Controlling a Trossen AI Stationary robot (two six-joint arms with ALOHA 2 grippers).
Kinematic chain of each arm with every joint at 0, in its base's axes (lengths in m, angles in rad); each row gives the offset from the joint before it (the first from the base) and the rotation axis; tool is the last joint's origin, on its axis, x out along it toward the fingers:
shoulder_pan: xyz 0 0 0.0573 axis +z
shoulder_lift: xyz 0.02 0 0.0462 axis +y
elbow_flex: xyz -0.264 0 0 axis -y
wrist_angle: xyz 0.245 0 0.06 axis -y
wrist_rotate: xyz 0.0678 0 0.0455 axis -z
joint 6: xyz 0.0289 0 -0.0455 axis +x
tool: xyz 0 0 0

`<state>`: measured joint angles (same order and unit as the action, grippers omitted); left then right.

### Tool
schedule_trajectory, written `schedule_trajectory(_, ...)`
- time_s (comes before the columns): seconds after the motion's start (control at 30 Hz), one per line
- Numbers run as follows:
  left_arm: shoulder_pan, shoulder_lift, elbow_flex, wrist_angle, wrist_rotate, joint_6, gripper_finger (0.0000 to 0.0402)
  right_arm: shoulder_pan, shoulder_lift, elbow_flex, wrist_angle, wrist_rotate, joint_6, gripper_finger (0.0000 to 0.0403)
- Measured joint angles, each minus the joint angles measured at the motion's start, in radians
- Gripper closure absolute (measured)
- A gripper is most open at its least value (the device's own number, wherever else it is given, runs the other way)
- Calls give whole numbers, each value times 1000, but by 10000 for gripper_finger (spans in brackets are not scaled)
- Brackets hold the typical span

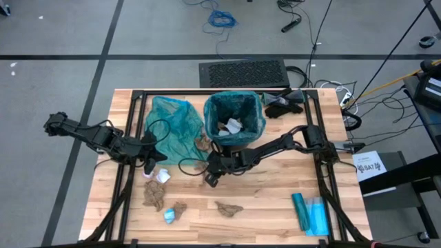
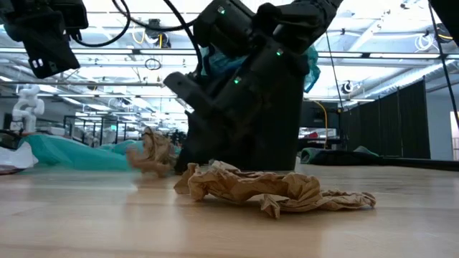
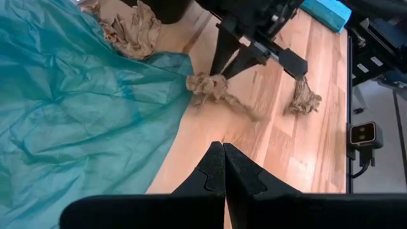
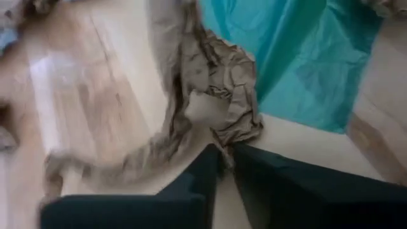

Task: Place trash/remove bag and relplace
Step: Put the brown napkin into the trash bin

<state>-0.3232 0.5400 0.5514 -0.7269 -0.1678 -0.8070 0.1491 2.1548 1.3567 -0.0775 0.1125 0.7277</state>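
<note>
Now right tool (image 4: 226, 156) pinching brown paper wad (image 4: 216, 89), long axis trailing across table (image 4: 76, 76).

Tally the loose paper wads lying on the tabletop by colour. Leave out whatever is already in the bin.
Brown wads: 5
White wads: 2
Pale-blue wads: 1
Total: 8

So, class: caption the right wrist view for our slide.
Right pincer closing on a brown paper wad beside the teal bag.
</note>
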Motion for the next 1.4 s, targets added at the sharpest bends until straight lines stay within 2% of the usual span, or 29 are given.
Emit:
schedule_trajectory(0.07, 0, 0, 0, -1, 0, 0, 402, 11, -5, 0, -13, -7, -3, 395)
schedule_trajectory(0.2, 0, 0, 0, -1, 0, 0, 402, 67, -56, -5, -98, -46, 16, 401)
schedule_trajectory(0.27, 0, 0, 0, -1, 0, 0, 401, 99, -104, -5, -146, -32, 31, 402)
schedule_trajectory(0.5, 0, 0, 0, -2, -1, 1, 402, 209, -318, -4, -267, 101, 86, 402)
schedule_trajectory(0.73, 0, 0, 0, 2, -20, 2, 402, 242, -536, -2, -268, 370, 65, 403)
schedule_trajectory(0.83, 0, 2, 0, 4, -20, 0, 402, 229, -611, -2, -265, 449, 8, 403)
schedule_trajectory(1.0, 0, 2, 0, 13, -21, 0, 402, 152, -694, -2, -271, 497, -96, 403)
schedule_trajectory(1.17, 0, 3, 0, 13, -24, 0, 402, 32, -728, -2, -298, 482, -114, 403)
schedule_trajectory(1.4, 0, 3, 0, 10, -24, -24, 402, -110, -731, -2, -414, 405, -100, 397)
